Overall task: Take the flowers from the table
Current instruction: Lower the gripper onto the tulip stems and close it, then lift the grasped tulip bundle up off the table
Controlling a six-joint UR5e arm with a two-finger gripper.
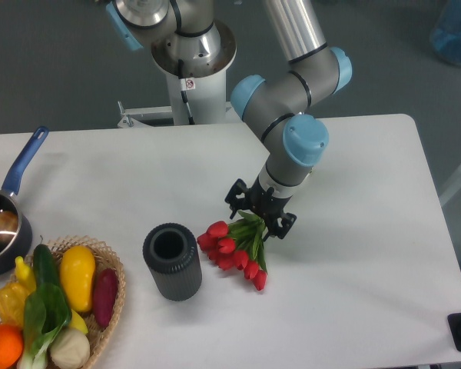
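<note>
The flowers (234, 247) are a small bunch of red tulip buds with green leaves, in the middle of the white table (369, 177). The buds point down and left towards the front edge. My gripper (260, 212) points down right over the stem end of the bunch. Its black jaws stand on either side of the leaves and are open over the stems, which are hidden under it. The buds lie low, at or just above the tabletop.
A dark grey ribbed cup (170, 261) stands upright just left of the buds. A wicker basket (111, 265) with vegetables and fruit is at the front left. A blue-handled pot (4, 223) sits at the left edge. The arm's base (192, 54) is at the back.
</note>
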